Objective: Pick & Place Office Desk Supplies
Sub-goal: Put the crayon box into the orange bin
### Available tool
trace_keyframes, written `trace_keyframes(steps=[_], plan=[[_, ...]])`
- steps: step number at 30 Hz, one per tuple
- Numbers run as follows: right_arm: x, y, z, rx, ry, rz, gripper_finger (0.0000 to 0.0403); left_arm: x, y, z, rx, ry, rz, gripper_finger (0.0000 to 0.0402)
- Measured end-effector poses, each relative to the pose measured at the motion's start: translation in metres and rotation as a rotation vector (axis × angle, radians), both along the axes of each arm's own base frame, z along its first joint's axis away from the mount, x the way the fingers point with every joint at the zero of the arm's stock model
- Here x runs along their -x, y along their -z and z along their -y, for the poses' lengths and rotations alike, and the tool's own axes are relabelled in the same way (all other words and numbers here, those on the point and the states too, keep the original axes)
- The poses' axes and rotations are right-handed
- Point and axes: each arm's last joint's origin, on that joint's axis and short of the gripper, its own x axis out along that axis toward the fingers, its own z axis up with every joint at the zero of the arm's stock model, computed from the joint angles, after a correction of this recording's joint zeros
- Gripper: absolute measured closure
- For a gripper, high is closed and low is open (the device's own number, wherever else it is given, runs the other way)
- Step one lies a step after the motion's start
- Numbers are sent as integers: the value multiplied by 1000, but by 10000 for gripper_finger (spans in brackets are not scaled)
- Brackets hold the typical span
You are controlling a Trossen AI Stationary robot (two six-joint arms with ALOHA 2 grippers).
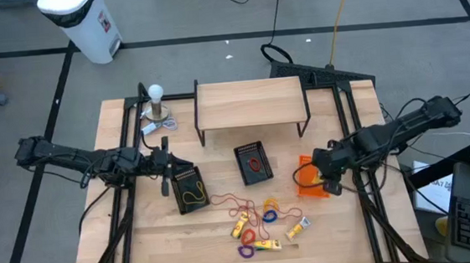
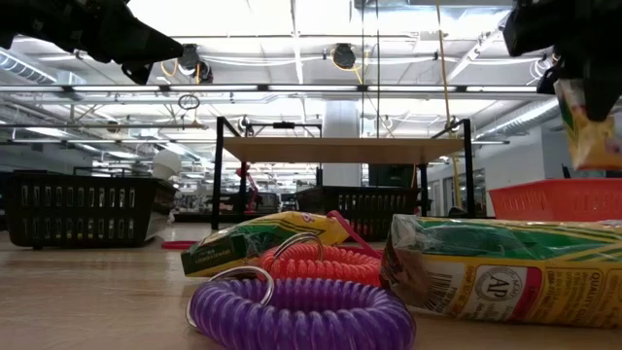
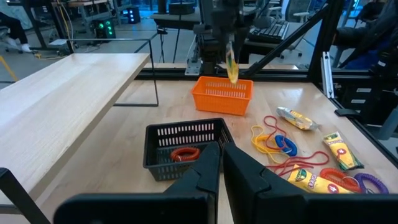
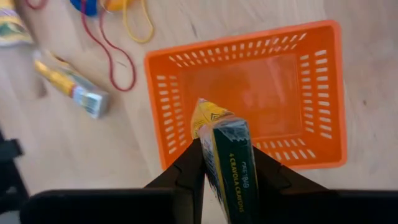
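My right gripper (image 4: 227, 149) hangs above the orange basket (image 4: 249, 93), shut on a yellow-and-green crayon packet (image 4: 227, 168). The basket stands on the table's right part (image 1: 310, 180). More supplies lie loose near the front edge: yellow packets (image 1: 267, 244), a purple coil (image 1: 246, 251) and thin red and yellow loops (image 1: 236, 203). My left gripper (image 1: 169, 163) waits shut, touching nothing, above the table's left part, beside a black basket (image 1: 191, 188). My right gripper pinches the crayon packet's two broad faces (image 4: 219, 155) between its two fingers. The fingers slant steeply down from above and lie along the packet. Its yellow lower end (image 4: 205, 112) sticks out past the fingertips, hanging clear above the orange basket's inside.
A second black basket (image 1: 252, 162) holding a red coil stands mid-table. A low wooden shelf (image 1: 250, 103) spans the far side, with a white ball-topped stand (image 1: 157, 104) to its left. Bare wood lies between the baskets and the loose supplies.
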Motion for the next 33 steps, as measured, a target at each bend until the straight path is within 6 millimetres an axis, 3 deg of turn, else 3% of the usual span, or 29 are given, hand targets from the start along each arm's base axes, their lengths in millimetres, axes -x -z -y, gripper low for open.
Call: trace_keyframes(steps=[9,17,33], plan=[[-19,22,-4,47,-68,-122,338,0,0,0,-1,0,0,378],[-37,34,-8,-59,-171,-128,336,0,0,0,-8,1,0,378],[-44,43,-6,-93,-285,-152,331,0,0,0,-35,7,0,378]])
